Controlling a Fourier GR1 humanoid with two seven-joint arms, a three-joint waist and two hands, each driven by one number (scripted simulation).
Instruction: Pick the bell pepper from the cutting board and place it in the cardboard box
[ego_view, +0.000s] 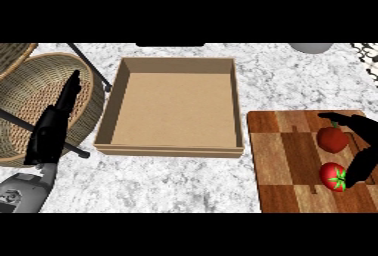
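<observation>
Right robot hand (364, 131): black, over the far right part of the cutting board, open in a wide arch with the fingers reaching left and the thumb running down towards the near edge.
Bell pepper (334, 139): red, lying on the cutting board in the hollow of the right robot hand, just under the fingers and just left of the thumb; whether they touch it cannot be told.
Tomato (332, 176): red with a green star-shaped stem, on the board just beside the right robot hand's thumb tip, nearer than the pepper.
Cutting board (288, 165): wooden, striped light and dark, beneath the right robot hand.
Cardboard box (168, 148): brown, open at the top, nothing in it, well to the left of the right robot hand, between the two hands.
Left robot hand (55, 122): black, at the left of the view, resting open with straight fingers pointing away.
Wicker basket (29, 75): round, woven, behind and beneath the left robot hand.
Surface (162, 185): pale speckled stone, carrying the box, board and basket.
</observation>
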